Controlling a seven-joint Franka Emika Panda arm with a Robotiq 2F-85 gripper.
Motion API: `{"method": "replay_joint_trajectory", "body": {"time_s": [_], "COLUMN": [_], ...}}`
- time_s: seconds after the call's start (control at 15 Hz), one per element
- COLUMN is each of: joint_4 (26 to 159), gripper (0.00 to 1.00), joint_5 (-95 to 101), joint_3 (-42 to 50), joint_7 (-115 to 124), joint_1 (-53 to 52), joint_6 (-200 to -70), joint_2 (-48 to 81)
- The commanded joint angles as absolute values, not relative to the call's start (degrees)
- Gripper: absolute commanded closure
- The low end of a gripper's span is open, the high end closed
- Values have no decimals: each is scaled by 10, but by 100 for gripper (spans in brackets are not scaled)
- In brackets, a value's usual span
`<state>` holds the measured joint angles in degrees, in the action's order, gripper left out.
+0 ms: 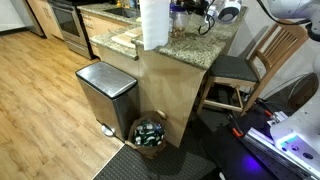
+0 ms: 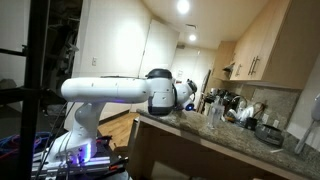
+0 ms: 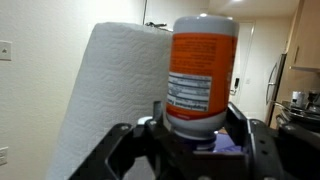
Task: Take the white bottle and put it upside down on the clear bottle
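From where I stand, the pincer [image 3: 192, 122] is opening around the white bottle [image 3: 200, 70]. In the wrist view its fingers [image 3: 152, 115] stand open at the lower sides of the bottle, which has an orange label and a pale base at the top of the picture. A paper towel roll [image 3: 110, 90] stands just behind it. In an exterior view the roll sits upright on the speckled stone desk [image 1: 185, 45], and the white arm [image 2: 110, 90] reaches over that desk. Beside the desk, a steel trash can [image 1: 105, 92] stands on the wooden floor. A round basket [image 1: 150, 133] is next to it, and a wooden chair [image 1: 245, 65] is at the far end.
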<state>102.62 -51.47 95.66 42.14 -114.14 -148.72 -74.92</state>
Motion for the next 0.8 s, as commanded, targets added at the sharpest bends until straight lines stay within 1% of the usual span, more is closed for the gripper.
{"method": "replay_joint_trajectory", "body": {"time_s": [0.0,0.07,0.13,0.4,0.6,0.67,0.73], "joint_4": [1067,1073,1078,1102,1127,1088,1095], "gripper": [10,1,0,0,0,0,0], "joint_5": [-509,-508,-512,-525,-564,-548,-559], "joint_3": [960,957,954,932,903,926,919], "joint_7": [368,349,333,271,254,261,259], "joint_1": [-1108,-1101,-1096,-1068,-1039,-1071,-1063], "joint_6": [-1491,-1495,-1497,-1504,-1539,-1501,-1508], "joint_2": [-721,-719,-719,-707,-708,-714,-710]}}
